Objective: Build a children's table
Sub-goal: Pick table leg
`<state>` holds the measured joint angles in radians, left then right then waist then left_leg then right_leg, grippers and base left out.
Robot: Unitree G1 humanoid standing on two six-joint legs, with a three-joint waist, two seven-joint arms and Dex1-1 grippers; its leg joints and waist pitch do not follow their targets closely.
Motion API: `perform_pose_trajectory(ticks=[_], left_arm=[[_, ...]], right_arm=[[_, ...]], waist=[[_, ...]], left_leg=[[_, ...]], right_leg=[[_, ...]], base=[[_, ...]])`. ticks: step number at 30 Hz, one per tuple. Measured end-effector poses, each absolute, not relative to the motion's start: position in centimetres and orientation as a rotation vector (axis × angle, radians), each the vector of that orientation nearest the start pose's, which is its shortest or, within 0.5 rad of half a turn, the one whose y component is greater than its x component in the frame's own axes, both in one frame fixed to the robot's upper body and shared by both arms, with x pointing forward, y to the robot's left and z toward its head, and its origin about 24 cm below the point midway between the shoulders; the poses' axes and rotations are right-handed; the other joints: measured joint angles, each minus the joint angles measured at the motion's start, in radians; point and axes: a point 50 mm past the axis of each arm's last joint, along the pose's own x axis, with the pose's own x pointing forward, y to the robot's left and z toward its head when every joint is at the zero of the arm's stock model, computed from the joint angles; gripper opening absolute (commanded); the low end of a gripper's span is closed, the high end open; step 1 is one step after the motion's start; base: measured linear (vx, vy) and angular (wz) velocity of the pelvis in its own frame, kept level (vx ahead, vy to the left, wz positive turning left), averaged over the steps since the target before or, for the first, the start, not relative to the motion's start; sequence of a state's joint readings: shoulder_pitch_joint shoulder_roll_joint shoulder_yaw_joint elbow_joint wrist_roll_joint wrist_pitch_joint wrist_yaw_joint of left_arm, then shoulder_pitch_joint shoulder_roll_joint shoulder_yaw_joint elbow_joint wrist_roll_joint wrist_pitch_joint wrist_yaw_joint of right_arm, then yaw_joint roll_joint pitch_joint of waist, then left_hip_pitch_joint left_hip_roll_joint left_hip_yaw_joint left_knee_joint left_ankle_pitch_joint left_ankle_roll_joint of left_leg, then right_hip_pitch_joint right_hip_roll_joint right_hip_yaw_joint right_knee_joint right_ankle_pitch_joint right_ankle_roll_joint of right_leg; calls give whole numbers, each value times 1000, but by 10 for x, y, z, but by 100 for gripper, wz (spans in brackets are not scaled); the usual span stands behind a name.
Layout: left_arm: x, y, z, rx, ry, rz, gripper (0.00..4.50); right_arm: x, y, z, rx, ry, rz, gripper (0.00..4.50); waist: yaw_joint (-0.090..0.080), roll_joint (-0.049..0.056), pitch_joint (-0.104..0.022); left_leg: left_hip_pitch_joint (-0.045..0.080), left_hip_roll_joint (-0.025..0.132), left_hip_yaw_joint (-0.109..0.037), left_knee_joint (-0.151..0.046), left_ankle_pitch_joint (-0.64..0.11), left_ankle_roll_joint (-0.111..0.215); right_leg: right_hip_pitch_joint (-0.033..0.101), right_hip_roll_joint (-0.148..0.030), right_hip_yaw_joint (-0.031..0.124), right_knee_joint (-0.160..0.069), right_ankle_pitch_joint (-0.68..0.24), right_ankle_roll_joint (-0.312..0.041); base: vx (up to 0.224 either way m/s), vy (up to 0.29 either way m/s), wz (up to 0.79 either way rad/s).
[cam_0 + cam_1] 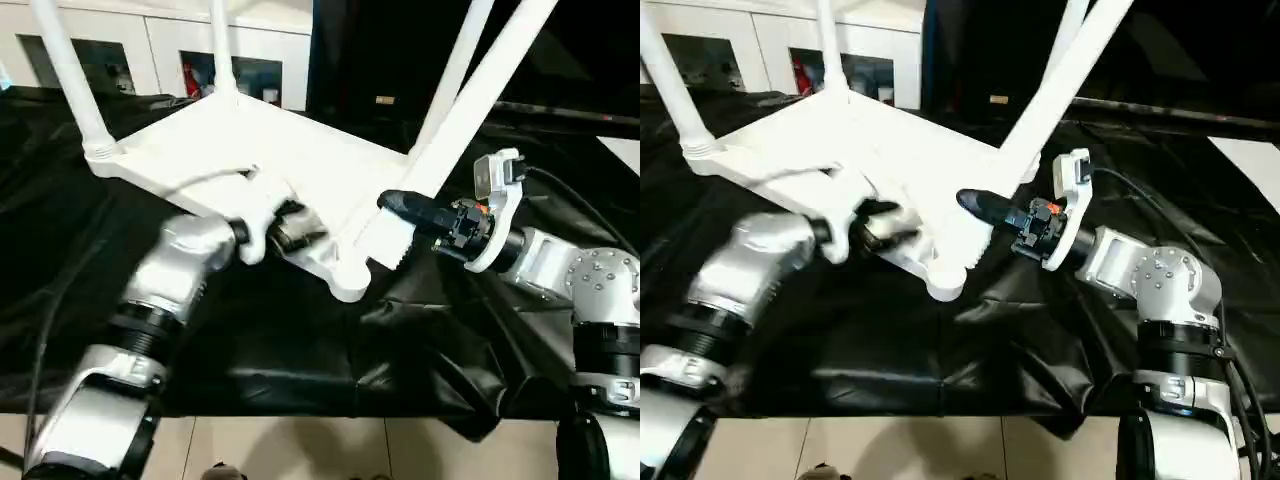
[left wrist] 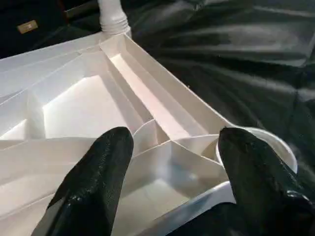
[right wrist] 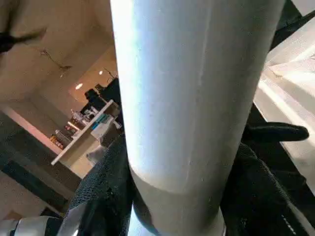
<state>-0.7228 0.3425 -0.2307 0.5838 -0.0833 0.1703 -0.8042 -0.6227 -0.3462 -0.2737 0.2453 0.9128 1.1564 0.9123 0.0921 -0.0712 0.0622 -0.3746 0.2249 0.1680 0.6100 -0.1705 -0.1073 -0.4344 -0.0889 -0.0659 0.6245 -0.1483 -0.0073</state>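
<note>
Silver forearms reach in from the near edge toward the children's table [image 1: 290,160], which lies upside down on a black cloth [image 1: 300,350], its ribbed underside facing up. Taking that tabletop as the landmark: the left gripper [image 2: 172,162] sits at its near edge, close to the near corner, with its two black fingers [image 2: 98,172] spread apart over the ribs and touching nothing that can be seen; between and just past them lies the round corner socket [image 2: 275,147], with no leg in it. At the tabletop's near right side the right gripper [image 1: 985,207] pinches a white tubular leg [image 1: 470,105] low on its shaft, one black finger on each side of the tube, as the right wrist view shows; this leg [image 3: 197,88] leans away up and to the right, its ribbed lower end [image 1: 385,245] held in the air above the tabletop's edge beside the near corner. Three more legs stand from the tabletop: one at the far left corner [image 1: 70,80], one at the far corner [image 1: 222,45], and one [image 1: 455,75] just behind the held leg. Beyond the tabletop stands a white cabinet [image 1: 160,45] with shelves
</note>
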Motion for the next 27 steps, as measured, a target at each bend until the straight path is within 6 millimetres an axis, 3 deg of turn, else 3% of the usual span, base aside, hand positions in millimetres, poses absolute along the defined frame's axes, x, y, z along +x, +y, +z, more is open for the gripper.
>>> perform_pose_trajectory(ticks=[8, 16, 21, 25, 27], left_arm=[[358, 132, 93, 504, 251, -972, 325], [356, 133, 101, 584, 187, -1069, 325], [361, 130, 98, 700, 243, -1123, 325], [362, 127, 85, 738, 292, -1132, 325], [364, 124, 81, 777, 311, -1134, 325]], right_arm=[[310, -161, 149, 833, 330, 1180, 190], [332, -169, 137, 463, 290, 846, 190], [331, -178, 125, 286, 327, 765, 190], [327, -177, 109, 225, 375, 747, 190], [327, -178, 109, 206, 367, 739, 190]], waist=[[-1, 1, 0], [4, 6, 2], [3, 16, -2], [-3, 30, -1], [-5, 32, -1]], left_leg=[[0, 0, 0, 0, 0, 0], [0, 0, 0, -1, 0, -1], [1, -1, 1, -3, 0, -1], [1, -1, 1, -3, 0, -1], [1, -1, 0, -4, 0, -1]], right_leg=[[0, 0, 0, 0, 0, 0], [0, 0, 0, -1, 0, 0], [0, 0, 0, -2, -1, 1], [0, 0, 1, -2, 0, 0], [-1, 1, 1, -1, 0, 0]], base=[[0, 0, 0], [0, 0, 0], [0, 0, 0], [0, 0, 0], [0, 0, 0]])
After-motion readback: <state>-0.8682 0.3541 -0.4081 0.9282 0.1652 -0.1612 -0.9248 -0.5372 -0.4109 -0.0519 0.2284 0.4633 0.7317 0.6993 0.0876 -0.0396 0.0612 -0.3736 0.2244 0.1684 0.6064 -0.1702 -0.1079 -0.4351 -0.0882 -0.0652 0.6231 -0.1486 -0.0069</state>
